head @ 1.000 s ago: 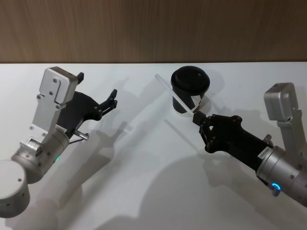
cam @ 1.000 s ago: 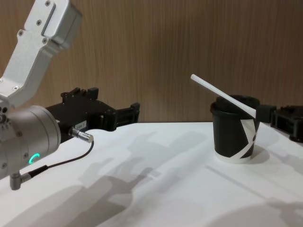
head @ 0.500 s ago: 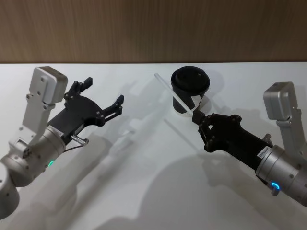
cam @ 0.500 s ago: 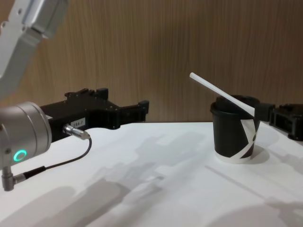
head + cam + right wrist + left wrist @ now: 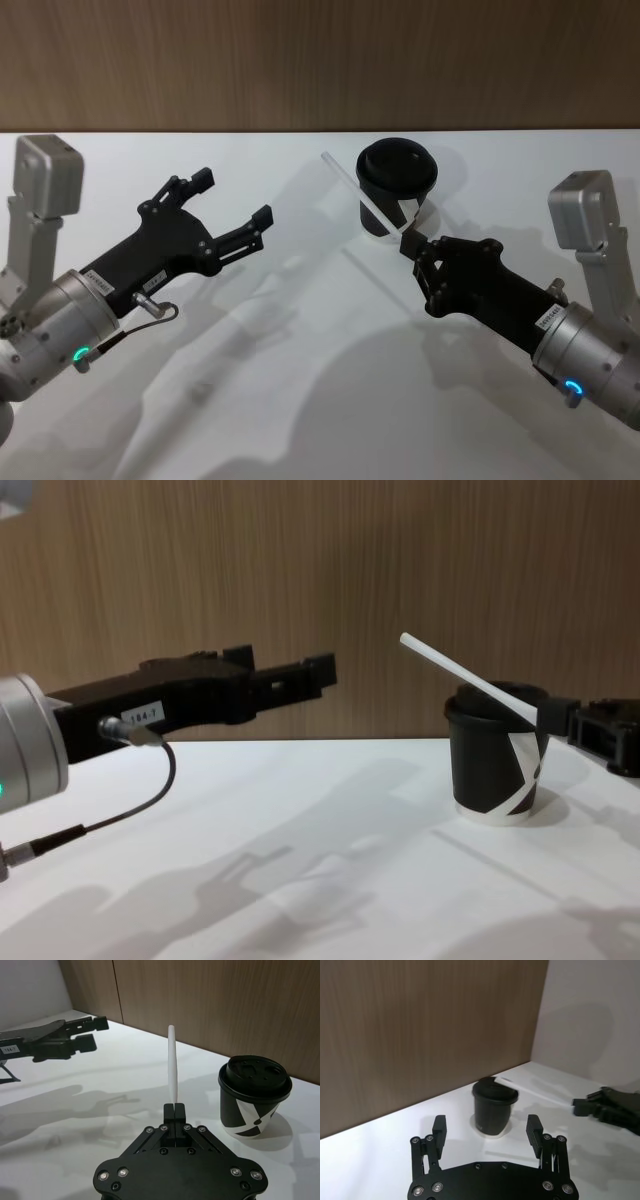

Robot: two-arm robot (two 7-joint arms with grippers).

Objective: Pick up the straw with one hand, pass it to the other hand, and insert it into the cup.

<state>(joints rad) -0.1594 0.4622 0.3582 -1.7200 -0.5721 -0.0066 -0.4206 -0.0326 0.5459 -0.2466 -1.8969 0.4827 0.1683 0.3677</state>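
From my head, the cup (image 5: 397, 187) stands upright on the white bench (image 5: 300, 400), close to the wood-panelled wall (image 5: 300, 60). Its domed black lid is on, so I cannot tell what is inside. The straw (image 5: 345, 178) is outside the cup, slanting across its left side, with the lower end pinched in my right claw (image 5: 410, 245) and the free end pointing up and to the left. My right claw sits just in front of the cup, its fingers pressed together on the straw. My left claw (image 5: 234, 197) hangs over the bench well to the left with its two fingers spread wide, holding and touching nothing. From my left wrist, those fingers stand far apart and the cup shows between them, farther off on the bench, with my right claw beyond it to one side. From my right wrist, the fingers meet flat against each other around the straw's bottom end (a thin grip, right at the tip). The straw rises from them almost straight, apart from the cup, which sits beside it with its white angular mark facing me. My left claw shows across the bench, spread and bare. From my chest, the straw climbs leftward from my right claw at the right edge and passes in front of the cup's lid, its top end above and to the left of the lid. My left claw reaches in from the left, raised off the bench and well apart from both straw and cup.
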